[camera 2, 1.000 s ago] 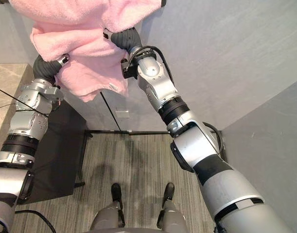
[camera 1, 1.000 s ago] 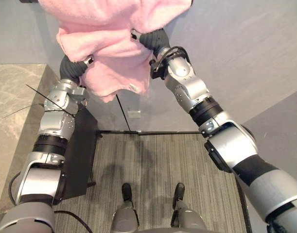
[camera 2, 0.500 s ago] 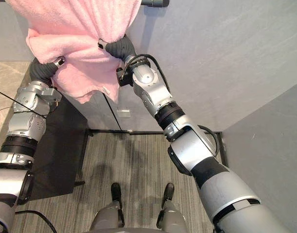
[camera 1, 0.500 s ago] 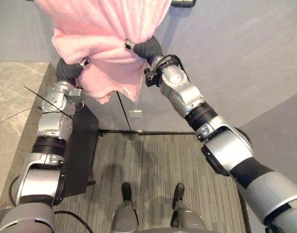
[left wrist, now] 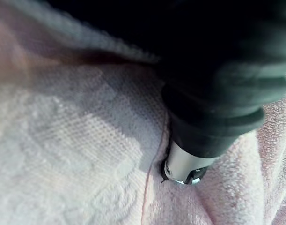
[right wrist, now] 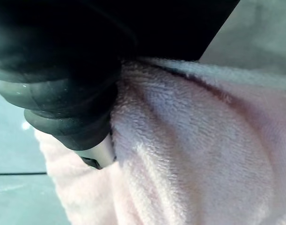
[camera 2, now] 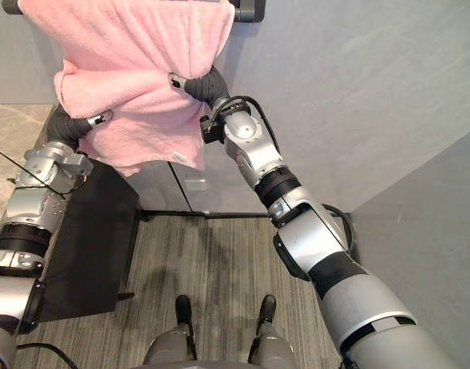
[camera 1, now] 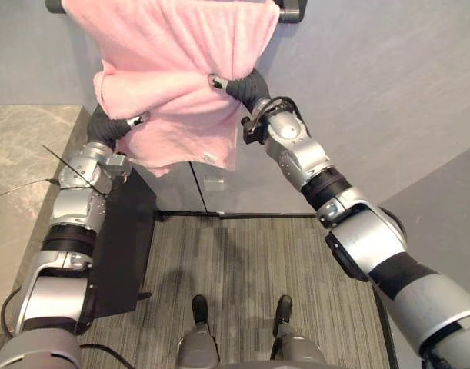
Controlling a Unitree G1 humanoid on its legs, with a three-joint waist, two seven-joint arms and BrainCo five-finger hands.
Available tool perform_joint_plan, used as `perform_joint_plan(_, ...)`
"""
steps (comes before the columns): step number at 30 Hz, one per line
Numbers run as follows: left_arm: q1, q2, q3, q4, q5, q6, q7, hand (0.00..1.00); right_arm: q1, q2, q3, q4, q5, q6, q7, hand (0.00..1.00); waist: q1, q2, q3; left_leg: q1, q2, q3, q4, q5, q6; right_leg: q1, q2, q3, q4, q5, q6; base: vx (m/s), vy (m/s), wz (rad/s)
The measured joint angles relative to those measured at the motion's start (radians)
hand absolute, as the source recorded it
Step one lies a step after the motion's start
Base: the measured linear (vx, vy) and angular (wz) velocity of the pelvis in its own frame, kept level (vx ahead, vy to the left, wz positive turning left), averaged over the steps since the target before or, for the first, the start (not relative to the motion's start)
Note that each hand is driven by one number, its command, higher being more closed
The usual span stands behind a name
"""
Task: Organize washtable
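The towel [camera 1: 173, 61] is pink, rail [camera 1: 292, 9] black, carpet [camera 1: 242, 261] grey-striped, counter [camera 1: 19, 154] beige-marbled.

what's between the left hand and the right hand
The pink towel, hung over the dark bar; its folds span the gap from left hand to right hand, seen in the left eye view.

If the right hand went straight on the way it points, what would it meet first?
The pink towel draped over the right hand; behind it probably the grey wall, depth unclear.
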Motion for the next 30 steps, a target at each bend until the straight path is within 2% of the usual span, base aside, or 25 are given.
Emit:
perform_joint_plan(4,0.033,0.056,0.001,0.001,-0.016,0.004,0.004,0.0,0.084,-0.061,0.008,0.008,0.016,0.027,0.005,0.0,0.002,-0.001,-0.001,0.004,0.0,0.003,-0.001,0.0,0.0,0.001,0.0,0.0,0.0,0.0,0.0,0.0,-0.001,-0.02)
perform_joint_plan(7,0.053,0.064,0.007,0.002,-0.016,0.004,0.004,0.0,0.127,-0.097,0.009,0.008,0.016,0.049,0.02,0.0,-0.001,-0.001,-0.001,0.005,0.0,0.003,-0.002,0.0,0.0,0.0,0.0,0.001,0.0,0.001,-0.001,0.0,-0.002,-0.01)
perform_joint_plan(17,0.059,0.064,0.011,0.033,-0.014,0.018,0.002,0.0,0.149,-0.194,0.008,-0.006,0.017,0.05,0.042,0.0,-0.004,0.0,-0.002,0.011,0.002,0.007,-0.001,0.0,0.0,0.001,0.003,0.011,-0.002,0.004,-0.004,0.0,-0.002,-0.02)
perform_joint_plan(19,0.061,0.064,0.02,0.04,-0.013,0.02,0.004,0.0,0.168,-0.211,-0.006,-0.037,0.018,0.052,0.039,0.0,-0.003,0.0,-0.002,0.012,0.002,0.006,-0.001,0.0,0.0,0.001,0.003,0.01,-0.003,0.004,-0.004,0.0,0.0,0.0)
perform_joint_plan(21,0.077,0.057,0.087,0.037,0.003,0.022,0.019,0.0,0.223,-0.217,-0.093,-0.151,0.016,0.057,0.029,0.0,-0.005,0.0,-0.002,0.012,0.001,0.006,-0.001,0.0,0.0,0.002,0.002,0.01,-0.003,0.004,-0.004,0.0,0.0,0.0)
perform_joint_plan(23,0.115,0.003,0.266,-0.044,0.037,0.023,0.099,0.0,0.31,-0.215,-0.266,-0.34,0.01,0.042,-0.019,0.0,-0.005,0.0,-0.006,0.011,0.001,0.006,-0.001,0.0,0.0,0.002,0.002,0.008,-0.003,0.004,-0.004,0.0,0.0,0.0)
perform_joint_plan(24,0.128,-0.014,0.312,-0.074,0.045,0.022,0.122,0.0,0.323,-0.215,-0.302,-0.369,0.004,0.04,-0.033,0.0,-0.005,0.001,-0.01,0.011,0.001,0.006,-0.001,0.0,0.0,0.002,0.002,0.008,-0.003,0.004,-0.004,0.0,0.0,0.0)
perform_joint_plan(26,0.186,-0.068,0.423,-0.208,0.08,0.004,0.223,0.0,0.38,-0.217,-0.405,-0.477,-0.048,0.008,-0.11,0.0,-0.006,0.002,-0.045,0.011,0.001,0.006,-0.001,-0.001,0.0,0.002,0.001,0.007,-0.004,0.003,-0.004,0.0,0.0,0.0)
perform_joint_plan(29,0.228,-0.086,0.449,-0.303,0.117,-0.038,0.281,0.0,0.409,-0.226,-0.424,-0.577,-0.066,-0.036,-0.139,0.0,-0.007,0.013,-0.071,0.015,0.001,0.006,-0.006,-0.001,0.0,0.006,0.001,0.005,-0.004,0.003,-0.004,0.0,0.0,0.0)
perform_joint_plan(30,0.23,-0.092,0.452,-0.319,0.121,-0.039,0.287,0.0,0.412,-0.225,-0.424,-0.596,-0.066,-0.037,-0.138,0.0,-0.007,0.017,-0.073,0.019,0.001,0.005,-0.008,-0.001,0.0,0.01,0.001,0.004,-0.004,0.001,-0.004,0.0,0.0,0.0)
